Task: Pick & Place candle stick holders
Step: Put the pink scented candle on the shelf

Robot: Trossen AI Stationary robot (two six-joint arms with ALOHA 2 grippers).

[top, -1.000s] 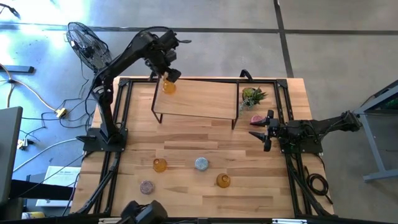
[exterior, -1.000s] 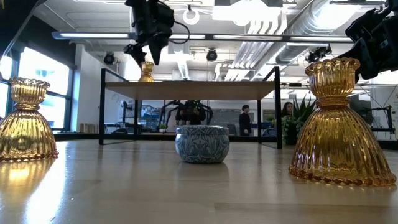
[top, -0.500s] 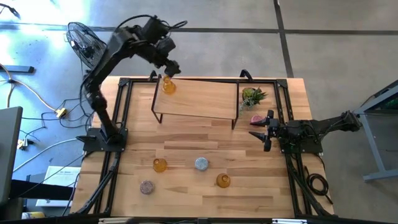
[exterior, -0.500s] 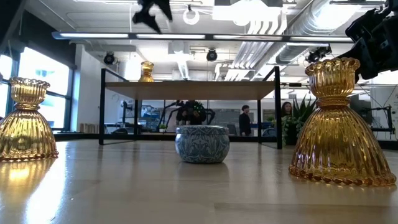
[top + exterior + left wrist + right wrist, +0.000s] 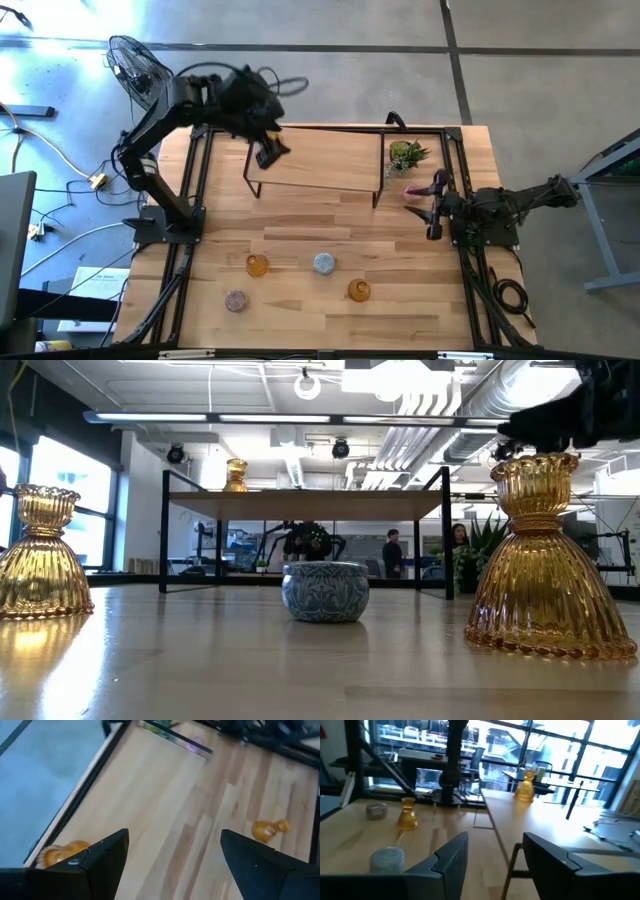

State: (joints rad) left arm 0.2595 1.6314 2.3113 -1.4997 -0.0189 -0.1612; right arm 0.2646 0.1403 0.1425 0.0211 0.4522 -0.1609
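One amber holder (image 5: 235, 474) stands upright on the raised wooden shelf (image 5: 325, 168), near its far left corner. It also shows in the left wrist view (image 5: 62, 853) and the right wrist view (image 5: 525, 788). My left gripper (image 5: 268, 150) hangs open and empty above it and hides it in the high view; its fingers show apart in the left wrist view (image 5: 174, 840). Two amber holders (image 5: 257, 265) (image 5: 358, 290), a blue-grey one (image 5: 323, 263) and a mauve one (image 5: 236, 300) stand on the table's near part. A pink one (image 5: 412, 190) stands by my open, empty right gripper (image 5: 425, 203).
A small green potted plant (image 5: 406, 154) stands at the shelf's right end, just beyond the pink holder. The shelf's black legs (image 5: 164, 530) stand on the table. Bare wood lies between the shelf and the near row of holders. A fan (image 5: 140, 72) stands off the table's far left corner.
My left gripper has risen away from the amber holder on the shelf, out of the low view's top, and swung back toward the table's near edge. The holder stays upright on the shelf. My right gripper has shifted slightly beside the pink holder.
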